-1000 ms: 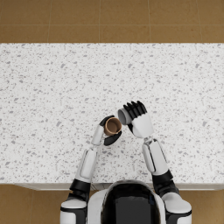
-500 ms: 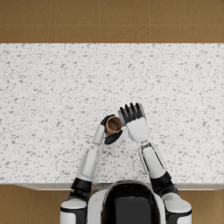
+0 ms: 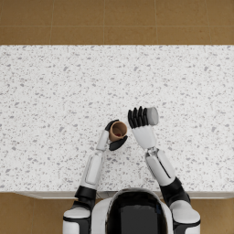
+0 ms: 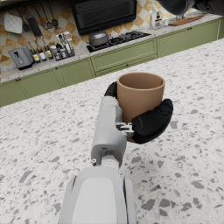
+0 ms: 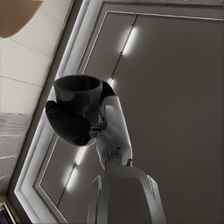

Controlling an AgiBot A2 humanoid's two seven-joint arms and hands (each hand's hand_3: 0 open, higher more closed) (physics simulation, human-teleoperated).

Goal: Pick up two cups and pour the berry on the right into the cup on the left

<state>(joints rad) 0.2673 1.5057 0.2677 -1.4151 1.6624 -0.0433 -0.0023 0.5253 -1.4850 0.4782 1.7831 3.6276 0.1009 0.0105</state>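
Note:
My left hand [image 3: 114,137] grips a brown cup [image 3: 118,130] upright just above the counter. In the left wrist view the brown cup [image 4: 140,94] stands in that left hand [image 4: 148,122], and its inside is partly visible. My right hand [image 3: 139,119] holds a dark grey cup [image 3: 152,116] right beside the brown one. The grey cup is tipped over, its base pointing right and its mouth toward the brown cup. The right wrist view looks up at the ceiling, with the dark grey cup [image 5: 78,94] in the right hand [image 5: 72,124]. I see no berry in any view.
The speckled white counter [image 3: 55,91] spreads wide around both hands, with its front edge [image 3: 45,194] near my body. A kitchen wall with green cabinets [image 4: 122,54] and a stove [image 4: 105,39] lies far behind in the left wrist view.
My right hand has rolled further, and the grey cup's base now shows at its right side. The left hand and the brown cup have stayed put.

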